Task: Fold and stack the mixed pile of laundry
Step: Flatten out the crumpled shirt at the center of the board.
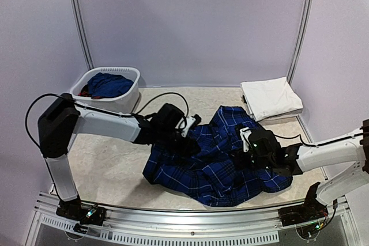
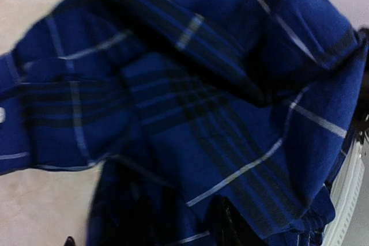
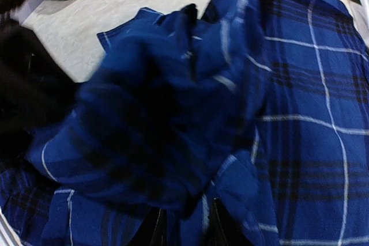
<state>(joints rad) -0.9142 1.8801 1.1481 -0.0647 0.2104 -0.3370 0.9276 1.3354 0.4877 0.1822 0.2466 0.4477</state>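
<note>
left arm: white links, black joints, looping black cable
right arm: white links, black wrist, green lights

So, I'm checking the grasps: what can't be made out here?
Left gripper: jaws dark against the shirt, top view; only their tips show in the wrist view.
Right gripper: grip hidden by shirt folds, top view; its wrist view is blurred.
Basket: wall hides what lies under the blue piece, top view.
</note>
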